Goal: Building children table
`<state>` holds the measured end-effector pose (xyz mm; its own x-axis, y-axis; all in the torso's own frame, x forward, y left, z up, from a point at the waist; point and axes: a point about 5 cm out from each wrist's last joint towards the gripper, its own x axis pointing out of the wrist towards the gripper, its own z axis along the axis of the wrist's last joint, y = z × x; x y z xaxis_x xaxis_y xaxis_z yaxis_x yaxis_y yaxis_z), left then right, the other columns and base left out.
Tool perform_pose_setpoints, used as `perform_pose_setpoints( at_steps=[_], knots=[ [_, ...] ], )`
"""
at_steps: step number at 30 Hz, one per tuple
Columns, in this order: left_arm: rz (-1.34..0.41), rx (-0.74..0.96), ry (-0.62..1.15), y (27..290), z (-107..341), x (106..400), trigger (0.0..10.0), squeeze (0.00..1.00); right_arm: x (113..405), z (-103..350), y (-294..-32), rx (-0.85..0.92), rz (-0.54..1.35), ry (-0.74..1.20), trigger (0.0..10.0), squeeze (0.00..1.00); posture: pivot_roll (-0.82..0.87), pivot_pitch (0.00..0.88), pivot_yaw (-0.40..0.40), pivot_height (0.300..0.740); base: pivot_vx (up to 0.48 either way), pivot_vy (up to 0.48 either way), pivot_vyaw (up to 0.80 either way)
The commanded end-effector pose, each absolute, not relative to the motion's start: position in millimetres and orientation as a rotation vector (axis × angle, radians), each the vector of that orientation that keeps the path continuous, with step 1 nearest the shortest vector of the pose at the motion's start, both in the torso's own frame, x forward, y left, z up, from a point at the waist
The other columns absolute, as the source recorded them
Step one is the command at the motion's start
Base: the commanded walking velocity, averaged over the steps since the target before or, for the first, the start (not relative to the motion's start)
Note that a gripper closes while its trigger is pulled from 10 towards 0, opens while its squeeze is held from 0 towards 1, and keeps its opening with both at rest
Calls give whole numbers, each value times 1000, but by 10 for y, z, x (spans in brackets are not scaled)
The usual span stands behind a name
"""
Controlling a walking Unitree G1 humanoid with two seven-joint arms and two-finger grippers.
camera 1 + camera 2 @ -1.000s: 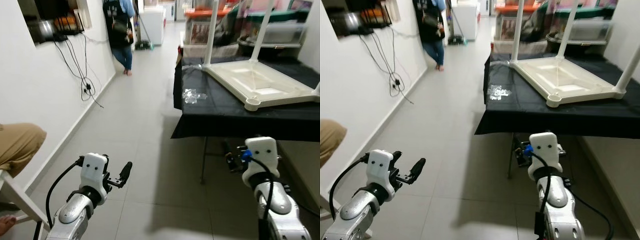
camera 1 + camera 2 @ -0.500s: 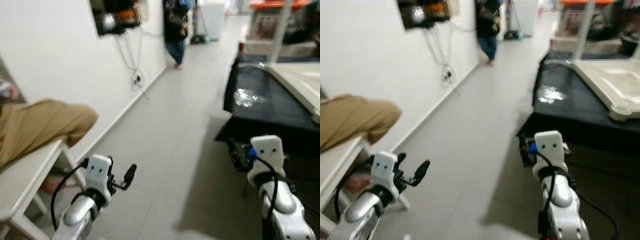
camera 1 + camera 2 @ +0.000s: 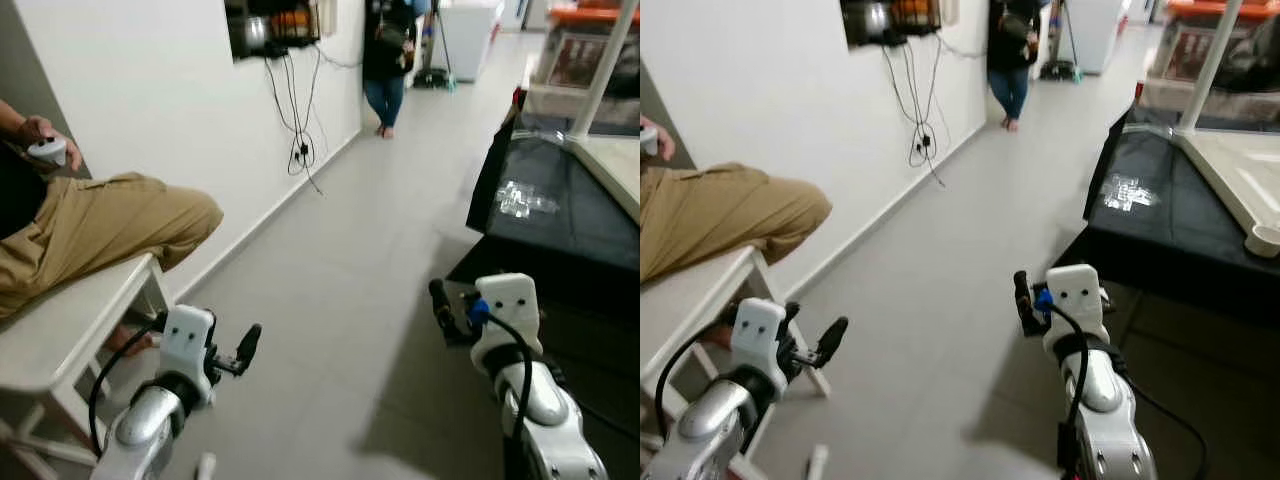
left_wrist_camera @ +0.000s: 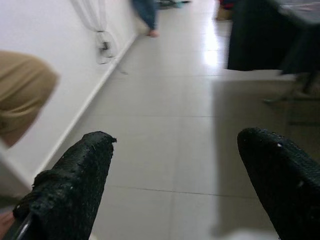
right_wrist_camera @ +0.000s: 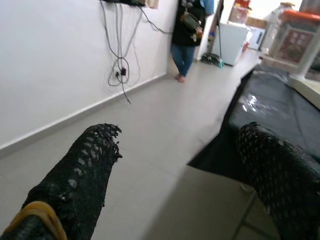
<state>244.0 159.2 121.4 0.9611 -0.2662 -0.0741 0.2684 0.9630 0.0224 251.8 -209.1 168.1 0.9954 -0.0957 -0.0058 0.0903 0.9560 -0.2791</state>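
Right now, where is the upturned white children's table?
In the right eye view, the white children's table lies upside down on the black-covered table at the robot's far right, one leg pointing up, beyond the right gripper.

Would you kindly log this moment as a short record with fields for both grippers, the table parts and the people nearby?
left gripper: open, empty, above grey floor tiles
right gripper: open, empty, beside the black-draped table
cream plastic children's tabletop: upside down on the black cloth, white leg standing up
seated person in tan trousers: on white bench, robot's left
standing person: far down the corridor
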Motion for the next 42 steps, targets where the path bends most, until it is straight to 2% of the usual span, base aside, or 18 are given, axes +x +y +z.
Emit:
perform_pose_setpoints(
  at_steps=[1, 25, 32, 42],
  knots=[
    [-276, 46, 89, 1596, 1200, 2432, 10000, 0, 2516, 1694, -2106, -274, -106, 24, 10000, 0, -9, 0, 17, 740, 0, 0, 0],
    [-309, 66, 114, 1564, 1182, 2390, 10000, 0, 2455, 1698, -2268, -254, -178, 81, 10000, 0, -13, 5, 21, 740, 0, 0, 0],
    [-307, 73, 118, 1585, 1178, 2379, 10000, 0, 2430, 1673, -2261, -263, -171, 99, 10000, 0, -12, 7, 21, 720, 0, 0, 0],
    [-202, 153, 129, 1993, 1184, 2367, 10000, 0, 2366, 1670, -2305, -301, -174, 98, 10000, 0, -8, 12, 17, 685, 0, 0, 0]
  ],
)
